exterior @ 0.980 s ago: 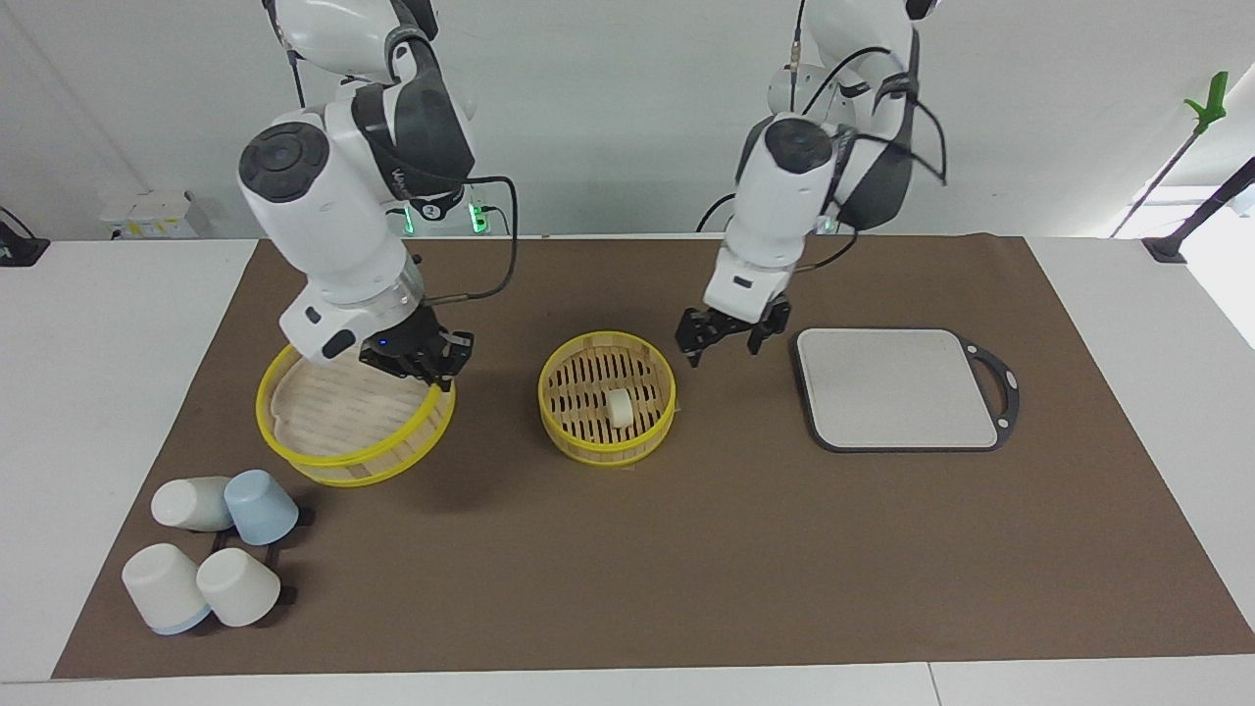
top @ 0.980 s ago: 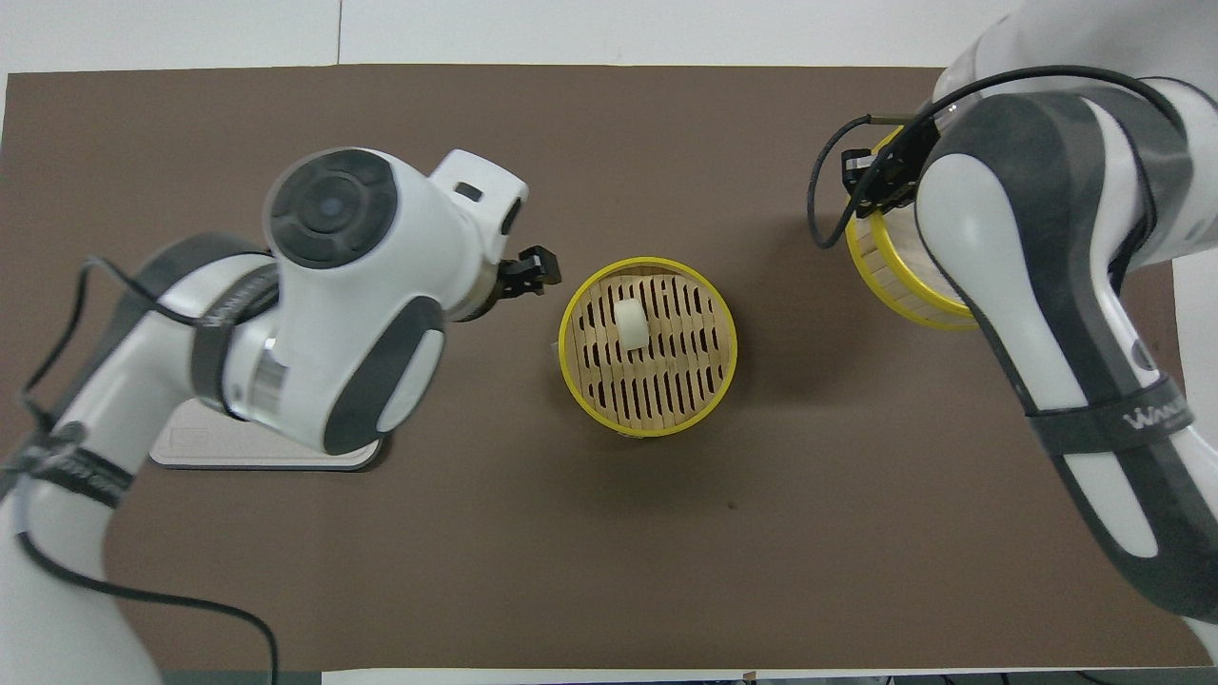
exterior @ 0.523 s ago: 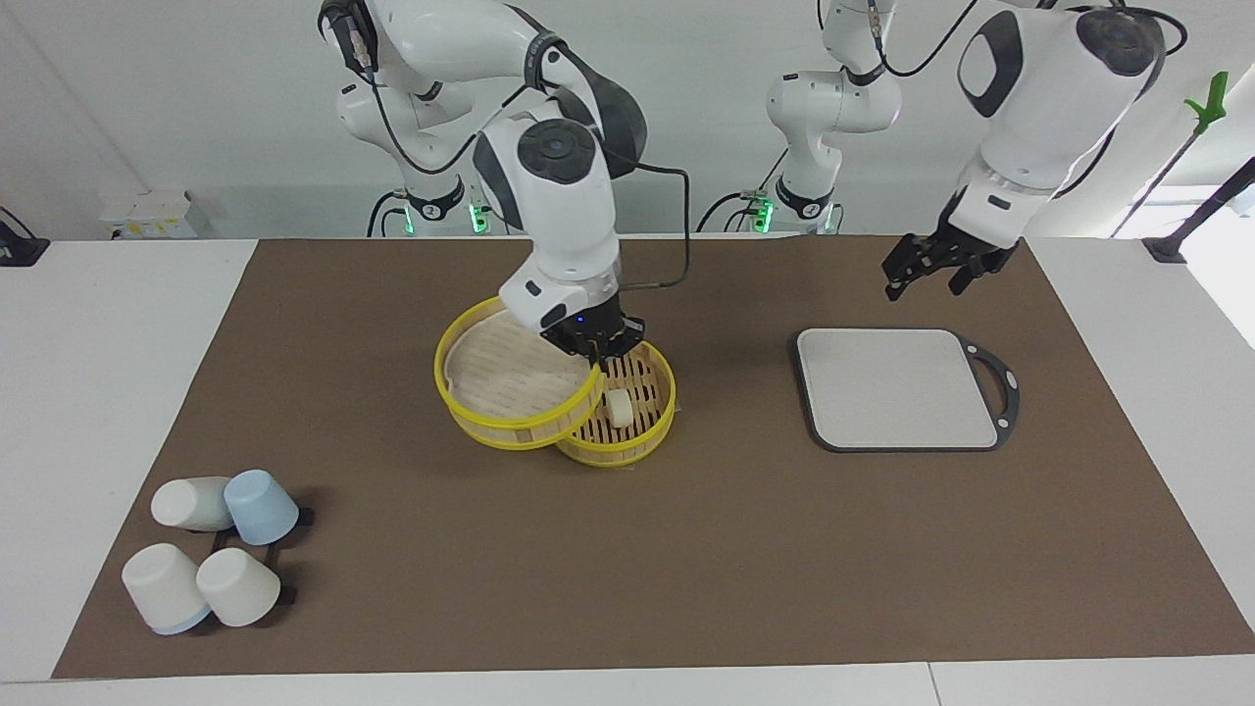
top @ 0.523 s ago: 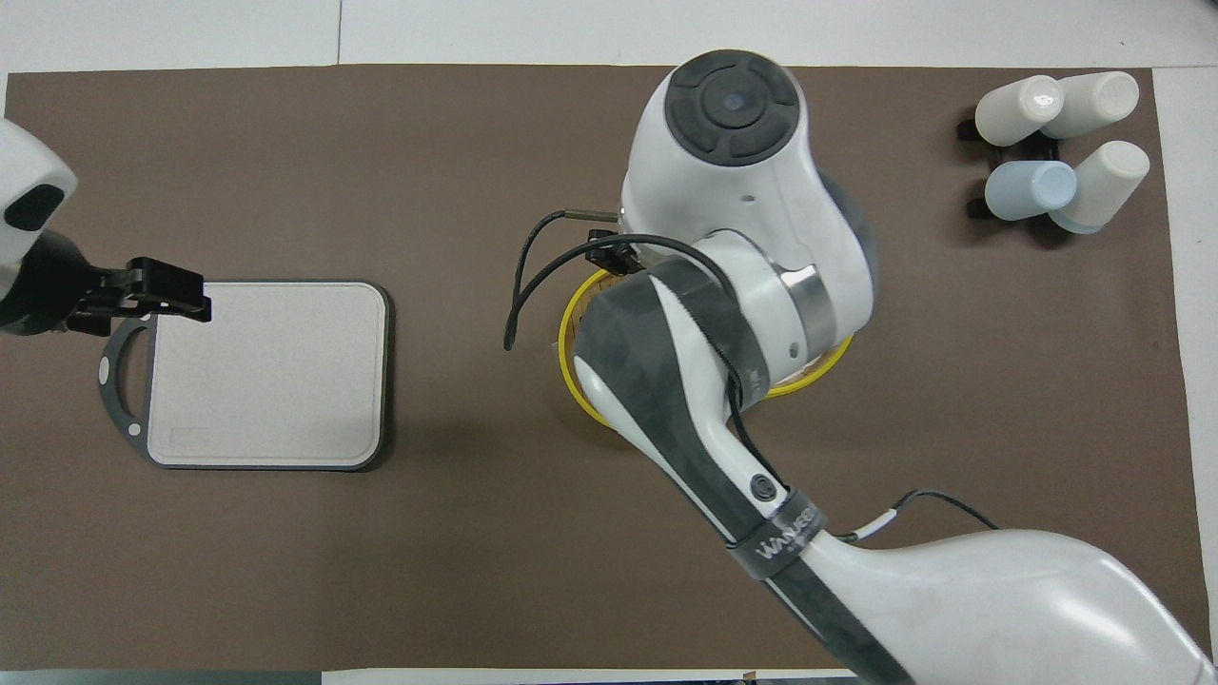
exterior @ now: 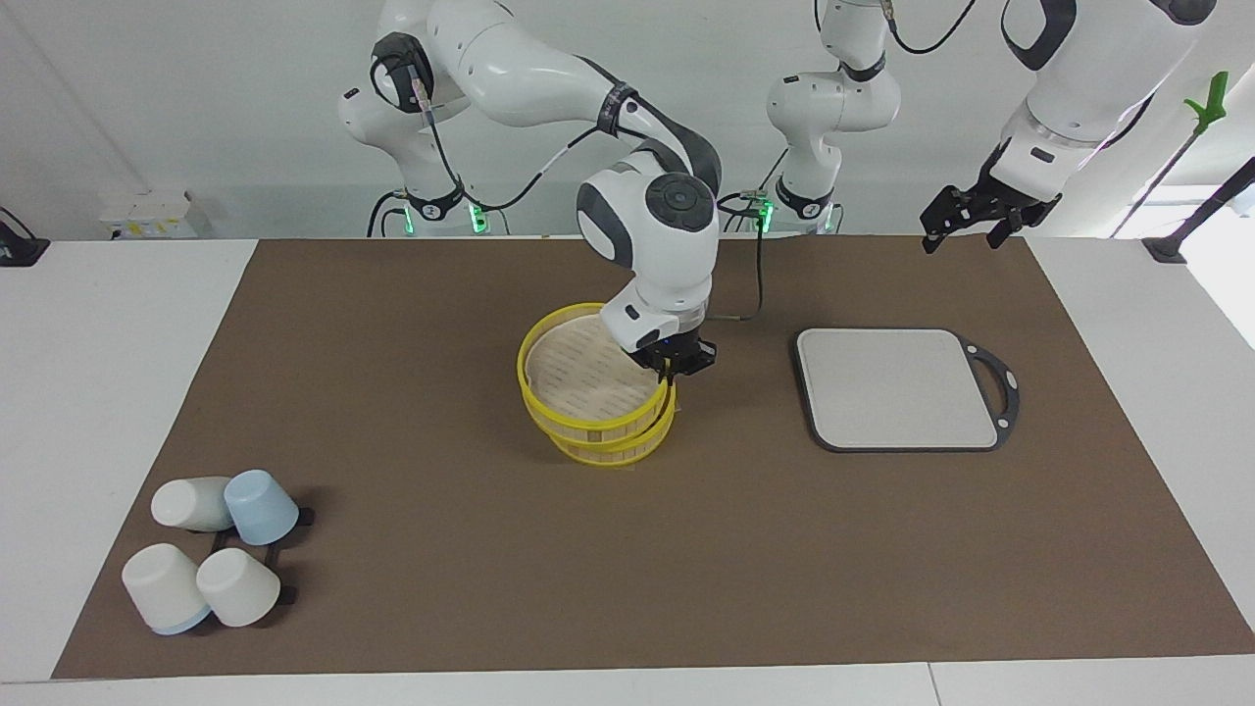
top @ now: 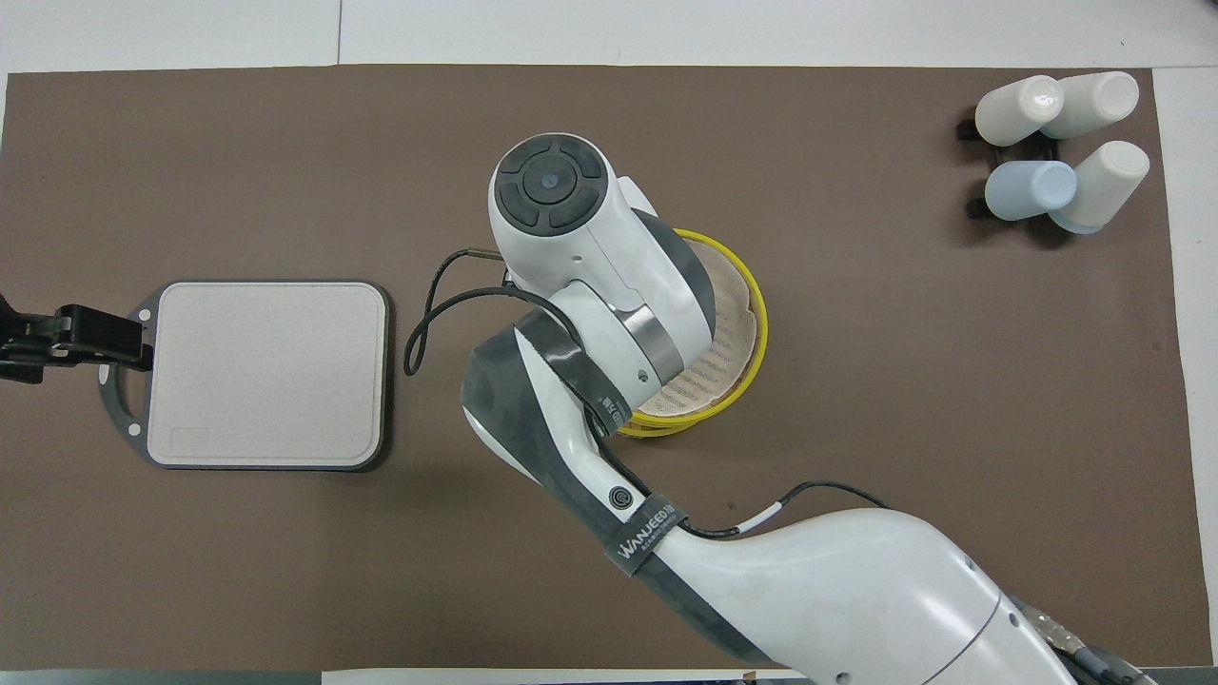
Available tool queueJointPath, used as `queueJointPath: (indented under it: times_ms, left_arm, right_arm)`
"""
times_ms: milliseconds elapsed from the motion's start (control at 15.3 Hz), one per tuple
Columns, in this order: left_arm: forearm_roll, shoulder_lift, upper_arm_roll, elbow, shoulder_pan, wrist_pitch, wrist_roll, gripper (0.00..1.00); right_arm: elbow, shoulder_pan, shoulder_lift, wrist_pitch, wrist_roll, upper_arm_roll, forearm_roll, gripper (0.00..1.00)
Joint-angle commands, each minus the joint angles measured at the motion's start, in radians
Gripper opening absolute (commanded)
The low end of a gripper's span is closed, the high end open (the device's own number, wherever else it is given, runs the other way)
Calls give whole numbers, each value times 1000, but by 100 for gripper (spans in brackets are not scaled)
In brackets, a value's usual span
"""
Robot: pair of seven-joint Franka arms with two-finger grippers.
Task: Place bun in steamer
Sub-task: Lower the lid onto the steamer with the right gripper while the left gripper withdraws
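The right gripper [exterior: 675, 365] is clamped on the rim of the steamer's upper tier [exterior: 588, 378], at the edge toward the left arm's end of the table. That tier sits tilted and slightly off-centre over the lower tier [exterior: 627, 447], which rests on the brown mat [exterior: 490, 549] at mid-table. The bun is hidden; it cannot be seen in either view.

The left gripper [exterior: 966, 218] hangs in the air with fingers spread wide, holding nothing, over the mat's edge near the grey board [exterior: 897, 387] and its handle.

Four cups [exterior: 211, 559] lie clustered at the right arm's end of the table, well apart from the steamer.
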Motion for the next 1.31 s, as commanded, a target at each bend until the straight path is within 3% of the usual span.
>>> queueJointPath:
  times_ms: [0,261,784,1241]
  left_arm:
    - [19,-6,13,8,-21,-22,24,100]
    - [16,18,111,28,-108,-1,50,100]
    - [13,8,97,45,-100,3,55,100]
    - [21,11,96,51,-105,10,64,100]
  right_arm:
    - [45,17,31,10,18,-5,-14,0]
    - [39,17,28,26,17,-4,-10,0]
    - [-53,8,5,86,10,-4,-10,0]
    - [-64,17,-7,66,21,-4,-8,0]
